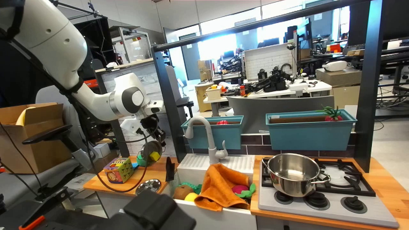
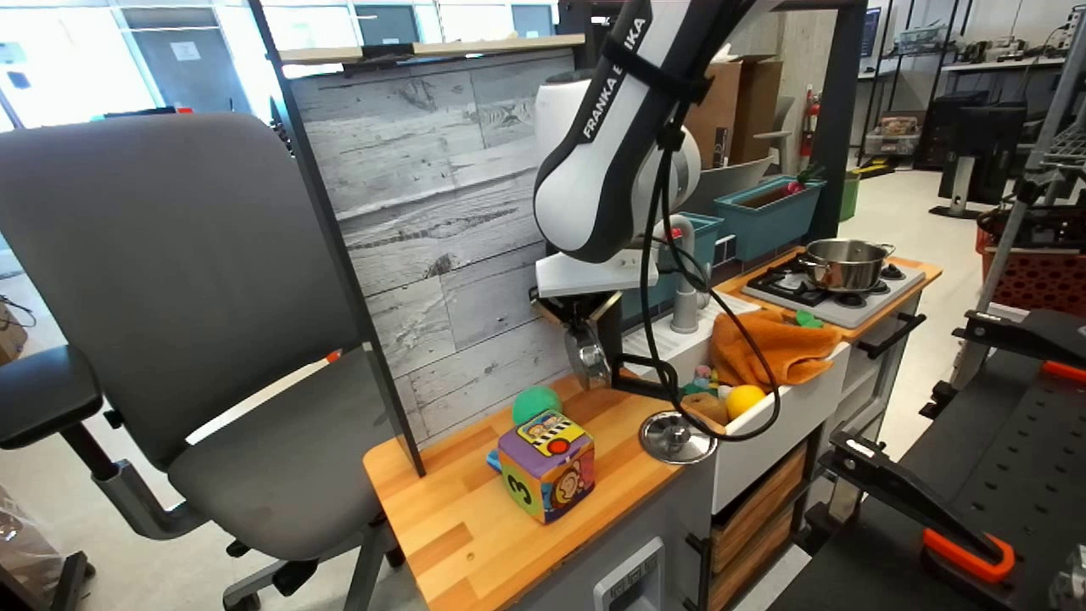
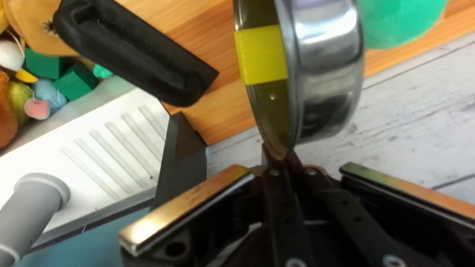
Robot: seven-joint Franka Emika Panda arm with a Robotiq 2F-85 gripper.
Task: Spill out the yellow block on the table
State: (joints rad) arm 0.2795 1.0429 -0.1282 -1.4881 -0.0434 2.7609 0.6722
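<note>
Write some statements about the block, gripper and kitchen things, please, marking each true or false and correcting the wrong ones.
1. The yellow block is inside the tilted metal pan. True.
2. Nothing is being gripped. False: the gripper is closed on the metal pan's edge.
3. The pot on the hob is uncovered. True.
4. The patterned cube sits on the hob. False: the patterned cube stands on the table.
5. The orange cloth hangs over the front edge of the sink. True.
</note>
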